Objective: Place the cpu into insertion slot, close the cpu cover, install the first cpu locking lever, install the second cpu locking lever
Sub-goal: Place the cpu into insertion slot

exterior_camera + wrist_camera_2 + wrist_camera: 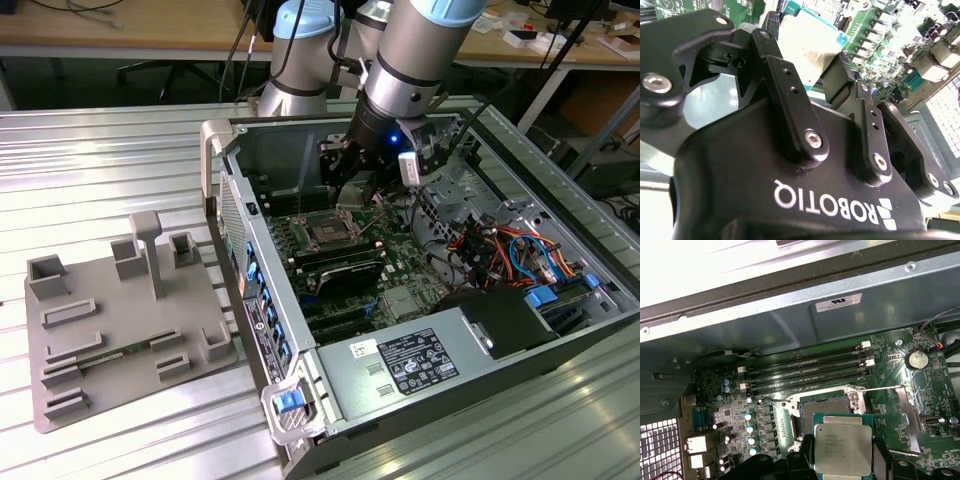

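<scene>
The black two-fingered hand [842, 462] is clenched on the small square silver-topped cpu [842, 447], with its fingers [797, 465] at opposite edges. The chip hangs level, metal top facing away from the green motherboard [885, 375]. Its edges are turned slightly from those of the open silver-rimmed insertion slot [826, 407] close by. Long black memory slots [807, 372] run just beyond the slot, and the grey case wall [790, 325] stands behind them.

Your computer case [285, 150] on the slatted table [100, 150], fixture tray [120, 320] beside it on the exterior view's left, motherboard [890, 365] inside the case, the cpu [842, 447] in your gripper [347, 180] near the insertion slot [824, 407], the cpu cover [909, 417] beside the slot, memory slots [805, 371] between slot and case wall.
</scene>
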`<state>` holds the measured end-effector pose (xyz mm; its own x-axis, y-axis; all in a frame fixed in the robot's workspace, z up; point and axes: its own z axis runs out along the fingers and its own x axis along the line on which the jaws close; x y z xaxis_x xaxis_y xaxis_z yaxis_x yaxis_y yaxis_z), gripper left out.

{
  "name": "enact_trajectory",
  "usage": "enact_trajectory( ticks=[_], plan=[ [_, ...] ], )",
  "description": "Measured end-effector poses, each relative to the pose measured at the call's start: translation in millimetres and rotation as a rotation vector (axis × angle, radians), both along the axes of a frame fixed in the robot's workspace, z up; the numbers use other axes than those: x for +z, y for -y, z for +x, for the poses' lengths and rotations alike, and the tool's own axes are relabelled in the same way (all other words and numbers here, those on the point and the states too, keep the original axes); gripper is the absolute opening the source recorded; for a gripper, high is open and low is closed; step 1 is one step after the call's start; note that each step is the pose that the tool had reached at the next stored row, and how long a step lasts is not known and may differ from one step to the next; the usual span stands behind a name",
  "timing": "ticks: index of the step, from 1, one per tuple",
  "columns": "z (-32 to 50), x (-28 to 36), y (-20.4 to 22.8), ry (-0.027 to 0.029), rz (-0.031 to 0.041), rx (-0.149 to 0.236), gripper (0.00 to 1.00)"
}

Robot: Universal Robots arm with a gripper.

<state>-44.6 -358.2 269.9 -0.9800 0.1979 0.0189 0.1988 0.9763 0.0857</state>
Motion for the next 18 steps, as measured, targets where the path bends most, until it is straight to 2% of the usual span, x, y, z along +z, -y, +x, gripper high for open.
enact_trajectory(
  ticks=[18],
  plan=[
    [0.0,-0.5,0.0,0.0,0.0,-0.058,0.55]
  ],
)
